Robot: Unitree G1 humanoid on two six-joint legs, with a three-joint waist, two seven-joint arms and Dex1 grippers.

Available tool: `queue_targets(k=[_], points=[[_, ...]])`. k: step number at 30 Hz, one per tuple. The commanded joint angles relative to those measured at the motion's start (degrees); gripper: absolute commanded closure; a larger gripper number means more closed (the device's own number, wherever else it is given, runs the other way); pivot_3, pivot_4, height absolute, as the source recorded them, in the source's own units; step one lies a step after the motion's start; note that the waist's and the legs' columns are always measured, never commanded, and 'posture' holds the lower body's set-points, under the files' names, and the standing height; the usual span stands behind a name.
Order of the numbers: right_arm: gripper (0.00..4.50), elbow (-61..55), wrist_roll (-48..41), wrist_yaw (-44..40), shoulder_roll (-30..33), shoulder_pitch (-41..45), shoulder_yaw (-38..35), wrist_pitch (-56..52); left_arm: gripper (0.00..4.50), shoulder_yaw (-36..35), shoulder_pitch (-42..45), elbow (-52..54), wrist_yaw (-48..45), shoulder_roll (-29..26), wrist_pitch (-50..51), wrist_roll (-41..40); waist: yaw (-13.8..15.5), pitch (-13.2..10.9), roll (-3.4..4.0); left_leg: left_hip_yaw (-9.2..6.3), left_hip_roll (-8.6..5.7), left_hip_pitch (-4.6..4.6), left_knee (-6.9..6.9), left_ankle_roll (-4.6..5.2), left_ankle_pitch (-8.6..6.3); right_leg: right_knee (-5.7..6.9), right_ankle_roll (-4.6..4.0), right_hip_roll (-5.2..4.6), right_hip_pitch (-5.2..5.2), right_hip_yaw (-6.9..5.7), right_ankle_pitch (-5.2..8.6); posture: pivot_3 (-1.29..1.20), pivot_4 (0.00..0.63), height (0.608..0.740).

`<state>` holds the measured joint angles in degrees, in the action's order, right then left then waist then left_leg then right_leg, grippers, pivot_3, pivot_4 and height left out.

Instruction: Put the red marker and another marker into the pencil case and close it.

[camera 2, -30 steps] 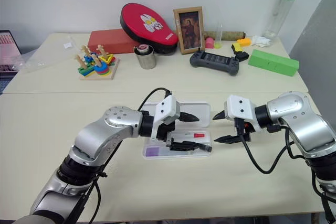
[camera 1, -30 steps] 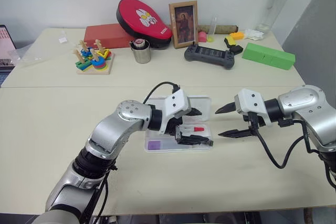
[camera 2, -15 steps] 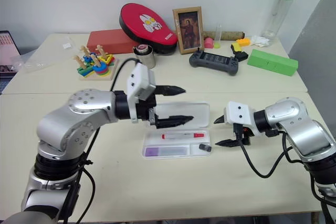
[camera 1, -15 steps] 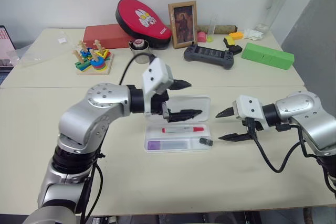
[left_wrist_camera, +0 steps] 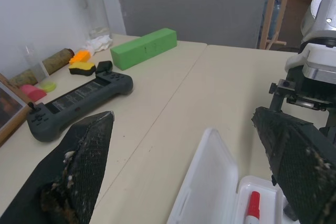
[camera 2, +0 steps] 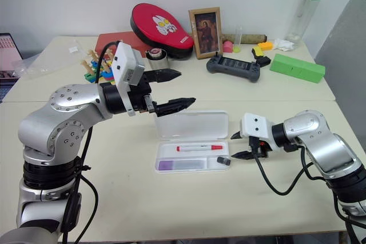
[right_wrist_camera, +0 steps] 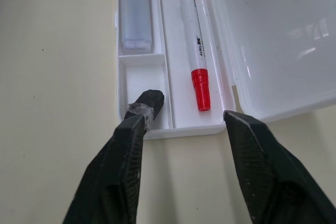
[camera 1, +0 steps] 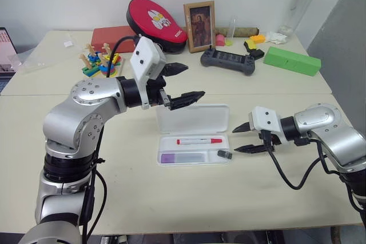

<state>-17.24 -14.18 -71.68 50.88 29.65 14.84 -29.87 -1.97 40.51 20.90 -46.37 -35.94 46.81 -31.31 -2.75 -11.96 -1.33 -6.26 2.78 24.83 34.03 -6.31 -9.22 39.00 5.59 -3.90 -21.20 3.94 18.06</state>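
Note:
The pencil case (camera 1: 194, 119) lies open on the near table, its lid tilted back. In the tray's rear compartment lies the red marker (camera 1: 199, 140), also shown from the right wrist as red marker (right_wrist_camera: 193, 51). The flat, purple-ended item (camera 1: 182, 157) rests in the front compartment. A small dark stub (camera 1: 225, 154) sits in the tray's right front corner. My left gripper (camera 1: 194, 80) hovers open and empty, above and behind the lid. My right gripper (camera 1: 234, 140) is open at the case's right end, one fingertip (right_wrist_camera: 137, 121) just beside the stub.
On the far table stand a green box (camera 1: 292, 60), a dark game controller (camera 1: 227, 61), a photo frame (camera 1: 199, 26), a red pad (camera 1: 155, 20), a wooden stacking toy (camera 1: 100, 64) and a tall bottle (camera 1: 300, 4). A seam separates the two tables.
My left gripper has lifted off the tray, going up, back and left, still open and empty. The right gripper's fingers have narrowed at the case's right end.

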Motion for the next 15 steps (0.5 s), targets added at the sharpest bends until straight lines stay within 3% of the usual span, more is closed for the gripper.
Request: queue_targets(k=[1, 8, 15], points=[[2.97, -3.1, -1.4, -0.2, 0.5, 0.1, -1.3, -1.4, 0.0, -2.0, 1.2, 0.1, 0.5, -1.2, -1.6, 0.0, 0.0, 0.0, 0.0, 0.0, 0.0, 0.0, 0.0, 0.0, 0.0, 0.0, 0.0, 0.0, 0.0, 0.0, 0.0, 0.0, 0.15, 0.74], [4.46, -5.0, -1.5, -0.4, 1.2, -1.6, -0.5, -3.1, 0.0, -2.4, 1.2, -0.4, 1.4, -2.4, -2.3, -0.1, 0.0, 0.0, 0.0, 0.0, 0.0, 0.0, 0.0, 0.0, 0.0, 0.0, 0.0, 0.0, 0.0, 0.0, 0.0, 0.0, 0.15, 0.74], [4.46, -4.1, -0.2, -0.3, 0.8, -4.0, 0.3, -1.3, 0.0, -2.4, 1.1, -1.0, 1.5, -3.3, -3.0, 0.5, 0.0, 0.0, 0.0, 0.0, 0.0, 0.0, 0.01, 0.0, 0.0, 0.01, 0.0, 0.0, 0.0, 0.0, 0.0, 0.0, 0.15, 0.74]])
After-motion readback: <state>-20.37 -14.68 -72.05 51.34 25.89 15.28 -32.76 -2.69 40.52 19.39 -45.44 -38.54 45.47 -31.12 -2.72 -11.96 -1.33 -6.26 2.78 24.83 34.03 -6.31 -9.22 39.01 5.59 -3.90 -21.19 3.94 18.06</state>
